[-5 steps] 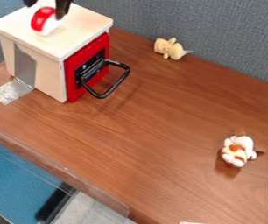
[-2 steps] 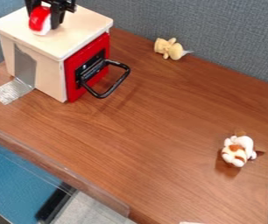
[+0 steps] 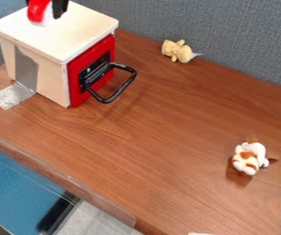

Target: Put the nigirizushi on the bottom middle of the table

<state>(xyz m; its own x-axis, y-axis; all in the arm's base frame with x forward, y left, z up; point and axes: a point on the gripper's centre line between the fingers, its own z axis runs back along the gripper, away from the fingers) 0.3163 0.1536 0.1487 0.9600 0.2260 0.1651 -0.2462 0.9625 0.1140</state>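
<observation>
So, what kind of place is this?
It looks like a practice spot for a robot, maybe in a lab or office. There's a box like a toy oven on a wooden table, with a grey fabric divider behind.

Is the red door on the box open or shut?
Shut. The red door sits flat against the wooden box, with no gap showing.

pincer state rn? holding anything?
Pincer: closed on the sushi, over the box.
</observation>
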